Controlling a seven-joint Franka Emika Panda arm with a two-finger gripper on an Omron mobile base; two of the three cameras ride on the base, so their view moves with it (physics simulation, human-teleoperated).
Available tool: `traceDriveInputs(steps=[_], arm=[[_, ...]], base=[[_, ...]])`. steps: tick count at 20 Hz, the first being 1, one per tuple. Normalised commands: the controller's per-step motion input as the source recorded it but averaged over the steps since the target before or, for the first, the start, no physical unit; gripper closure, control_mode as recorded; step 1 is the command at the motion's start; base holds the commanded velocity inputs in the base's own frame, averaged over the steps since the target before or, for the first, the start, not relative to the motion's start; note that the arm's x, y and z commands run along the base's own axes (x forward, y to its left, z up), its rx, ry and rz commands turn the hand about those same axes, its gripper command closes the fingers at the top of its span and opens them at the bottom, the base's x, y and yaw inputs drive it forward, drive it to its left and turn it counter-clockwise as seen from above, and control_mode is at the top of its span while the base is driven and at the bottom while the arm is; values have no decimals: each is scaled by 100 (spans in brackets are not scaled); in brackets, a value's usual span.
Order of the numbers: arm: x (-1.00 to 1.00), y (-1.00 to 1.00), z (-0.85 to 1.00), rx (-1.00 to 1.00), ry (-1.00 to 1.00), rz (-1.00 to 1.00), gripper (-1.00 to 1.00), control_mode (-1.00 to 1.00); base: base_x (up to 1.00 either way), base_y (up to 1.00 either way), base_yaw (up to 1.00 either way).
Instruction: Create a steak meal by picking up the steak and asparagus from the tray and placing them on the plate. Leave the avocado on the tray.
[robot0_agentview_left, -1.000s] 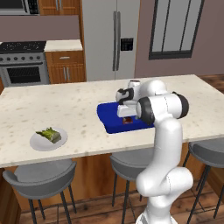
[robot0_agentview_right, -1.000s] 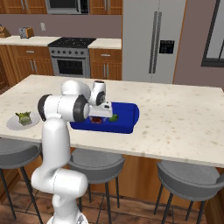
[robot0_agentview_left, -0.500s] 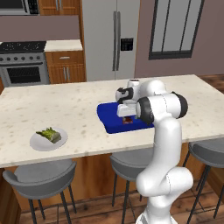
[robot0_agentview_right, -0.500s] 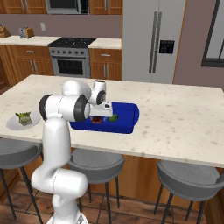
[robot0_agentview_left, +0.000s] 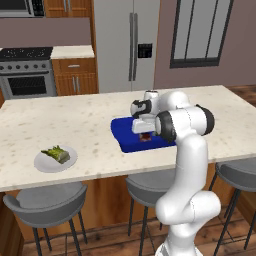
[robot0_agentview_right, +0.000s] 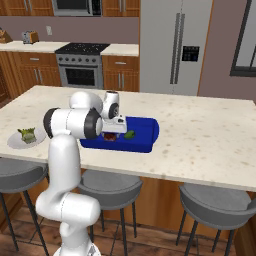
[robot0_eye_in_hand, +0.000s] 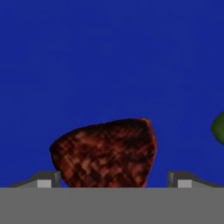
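1. Over the tray (robot0_agentview_left: 131, 141), the gripper (robot0_eye_in_hand: 113, 181) hangs low, jaws spread, one tip on each side of the steak (robot0_eye_in_hand: 105, 153); left tip close, right tip apart from it.
2. Versus one second ago: arm pose near identical in both base views; any descent is too slight to tell.
3. Steak lies on the tray floor, not gripped.
4. Asparagus (robot0_agentview_left: 56, 153) already on the plate (robot0_agentview_left: 42, 163); avocado (robot0_agentview_right: 129, 134) on the tray beside the hand.
5. Judgement: descent nearly done; sinking a little further around the steak comes next, then closing.
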Motion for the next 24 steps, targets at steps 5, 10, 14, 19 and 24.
traceDriveInputs(steps=[5,10,14,19,24], arm=[[0,0,3,0,0,0,-100,-100],[0,0,0,0,0,0,-100,-100],[0,0,4,0,0,0,-100,-100],[-8,5,-1,0,0,0,-100,-100],[-3,10,-27,0,0,0,-100,-100]], base=[[0,0,0],[0,0,0],[0,0,0],[0,0,0],[0,0,0]])
